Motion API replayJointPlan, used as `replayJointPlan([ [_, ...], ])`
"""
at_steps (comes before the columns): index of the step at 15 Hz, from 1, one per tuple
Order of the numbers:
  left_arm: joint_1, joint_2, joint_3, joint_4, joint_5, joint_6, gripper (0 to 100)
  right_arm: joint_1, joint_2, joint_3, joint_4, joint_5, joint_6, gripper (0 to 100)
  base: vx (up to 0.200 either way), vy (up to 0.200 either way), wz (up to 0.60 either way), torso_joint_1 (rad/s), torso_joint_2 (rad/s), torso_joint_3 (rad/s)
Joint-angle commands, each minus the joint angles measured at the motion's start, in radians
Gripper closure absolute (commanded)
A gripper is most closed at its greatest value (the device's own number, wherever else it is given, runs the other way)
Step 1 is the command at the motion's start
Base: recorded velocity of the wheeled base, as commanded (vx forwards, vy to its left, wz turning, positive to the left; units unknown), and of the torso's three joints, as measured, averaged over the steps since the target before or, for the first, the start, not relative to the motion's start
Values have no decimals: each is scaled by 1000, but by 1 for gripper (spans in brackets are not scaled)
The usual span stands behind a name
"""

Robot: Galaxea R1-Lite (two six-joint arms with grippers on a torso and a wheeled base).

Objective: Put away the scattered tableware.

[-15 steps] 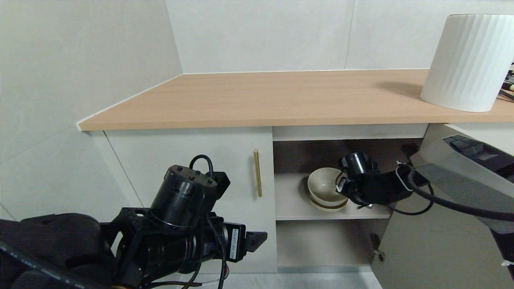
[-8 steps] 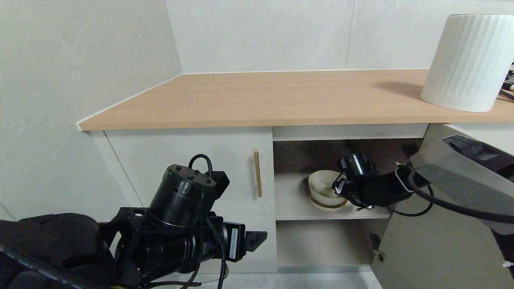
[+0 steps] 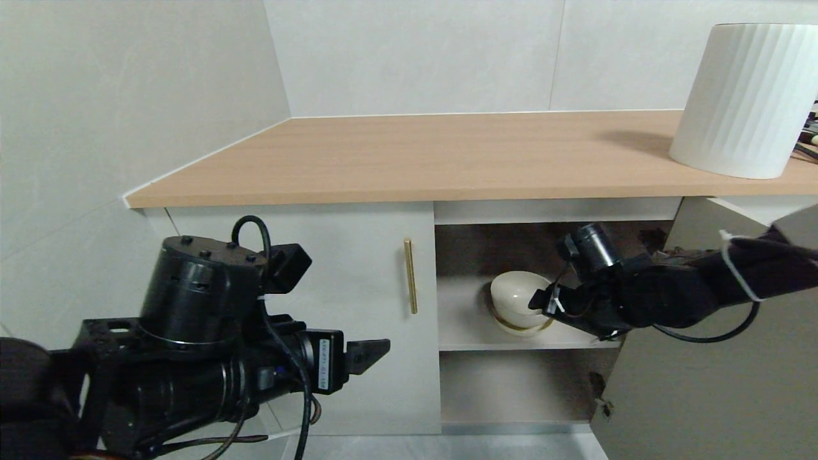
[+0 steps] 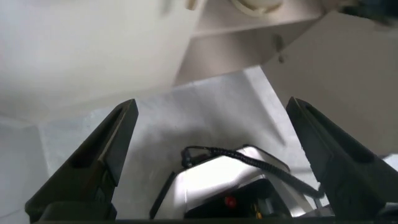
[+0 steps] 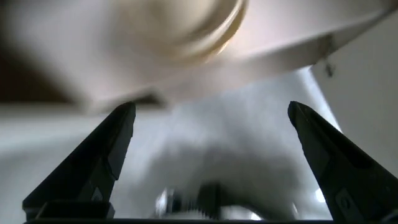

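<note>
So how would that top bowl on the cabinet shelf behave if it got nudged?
The top bowl looks glossy and glazed, so it is probably rigid, slippery and chippable. It rests loosely on the lower bowl, so a push from the right gripper would likely slide or rock it.

The wooden desk (image 3: 447,153) runs along a pale tiled wall (image 3: 415,57) and into the corner on the left. A white ribbed cylindrical container (image 3: 744,96) stands upright on the desk at its right end, with dark cables (image 3: 806,135) just beside it at the edge of view.

Below the desk, the left cabinet door (image 3: 364,249) is closed and carries a vertical brass bar handle (image 3: 409,276) near its right edge. The right cabinet door (image 3: 690,396) is swung open and exposes an upper shelf (image 3: 463,319) and a lower compartment (image 3: 511,390). A hinge (image 3: 601,404) sits on the inner face of the open door. The floor (image 3: 447,447) is light grey.
</note>
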Motion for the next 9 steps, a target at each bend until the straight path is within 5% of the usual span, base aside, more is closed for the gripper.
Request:
replayJointPlan([
  [1,48,-94,27,15,-1,14,0,49,-349,118,119,99,-38,0,0,0,0,0,0,0],
  [5,112,-216,81,21,-3,37,0,166,-610,141,343,166,-64,0,0,0,0,0,0,0],
  [9,111,-225,90,19,-1,45,0,173,-691,284,354,159,-127,0,0,0,0,0,0,0],
])
